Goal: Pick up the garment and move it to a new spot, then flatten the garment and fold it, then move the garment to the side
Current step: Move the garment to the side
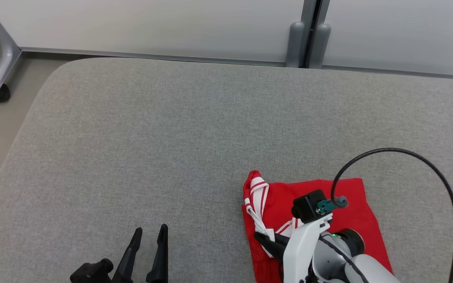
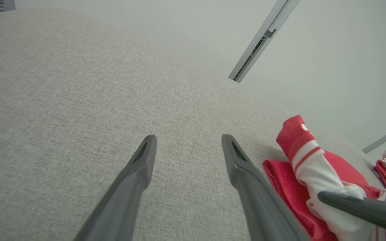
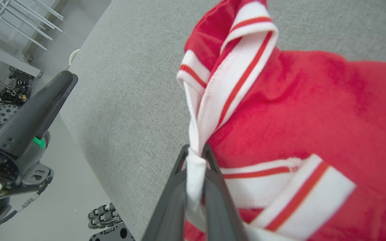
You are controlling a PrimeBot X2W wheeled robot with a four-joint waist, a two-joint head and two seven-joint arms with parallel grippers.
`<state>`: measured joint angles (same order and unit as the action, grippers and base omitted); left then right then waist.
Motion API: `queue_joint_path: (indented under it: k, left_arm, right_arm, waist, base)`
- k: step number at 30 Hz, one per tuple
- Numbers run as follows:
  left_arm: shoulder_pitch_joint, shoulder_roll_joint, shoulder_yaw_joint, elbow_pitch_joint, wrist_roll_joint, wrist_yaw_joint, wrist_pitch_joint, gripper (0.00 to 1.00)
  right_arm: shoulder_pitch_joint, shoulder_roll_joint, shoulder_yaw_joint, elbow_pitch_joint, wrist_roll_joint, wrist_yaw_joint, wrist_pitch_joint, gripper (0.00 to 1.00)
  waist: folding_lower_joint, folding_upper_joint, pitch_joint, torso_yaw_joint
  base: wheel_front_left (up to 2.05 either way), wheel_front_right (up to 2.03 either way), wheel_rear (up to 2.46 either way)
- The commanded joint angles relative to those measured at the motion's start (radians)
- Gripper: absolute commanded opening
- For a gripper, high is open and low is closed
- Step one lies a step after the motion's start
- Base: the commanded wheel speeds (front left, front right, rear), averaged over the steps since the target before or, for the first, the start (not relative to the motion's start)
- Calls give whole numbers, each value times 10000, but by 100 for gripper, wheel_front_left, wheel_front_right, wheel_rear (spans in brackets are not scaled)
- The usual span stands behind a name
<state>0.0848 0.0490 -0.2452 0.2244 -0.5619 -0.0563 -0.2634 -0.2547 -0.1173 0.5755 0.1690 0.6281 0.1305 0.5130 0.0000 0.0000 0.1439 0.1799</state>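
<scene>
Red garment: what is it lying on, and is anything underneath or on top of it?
The red garment lies on the grey cushioned surface; whatever is beneath the cloth is covered. On top, the right gripper pinches its white striped trim.

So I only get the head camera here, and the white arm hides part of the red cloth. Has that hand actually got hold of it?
Observer: Yes. In the right wrist view the right gripper is shut on the garment, pinching its white striped trim between the two fingers.
Operator: And the dark hand at the lower left, is it carrying anything?
Observer: No. The left wrist view shows the left gripper open, with nothing but bare grey cushion between its fingers; the garment lies off to its right.
</scene>
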Motion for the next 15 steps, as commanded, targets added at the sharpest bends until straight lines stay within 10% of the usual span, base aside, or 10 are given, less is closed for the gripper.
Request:
queue_joint_path:
  k: [1, 2, 3, 15]
  left_arm:
    - [111, 33, 36, 12, 72, -15, -10, 100]
    - [117, 32, 40, -5, 82, 1, -10, 100]
    - [135, 33, 43, -20, 124, 5, -10, 100]
    - [1019, 36, 880, -131, 587, 108, -10, 100]
  right_arm:
    - [-51, 32, 41, 162, -141, 4, -288, 4]
    - [-104, 103, 52, 266, -235, 4, -509, 37]
    - [-127, 168, 45, 342, -276, 4, -703, 100]
    - [1077, -787, -835, -1304, -380, 2, -3415, 100]
  waist:
    - [0, 0, -86, -39]
    - [0, 0, -113, -73]
    - [0, 0, -160, -109]
    - [0, 0, -1410, -1241]
  base:
    - [0, 0, 0]
    - [0, 0, 0]
    - [0, 0, 0]
    - [0, 0, 0]
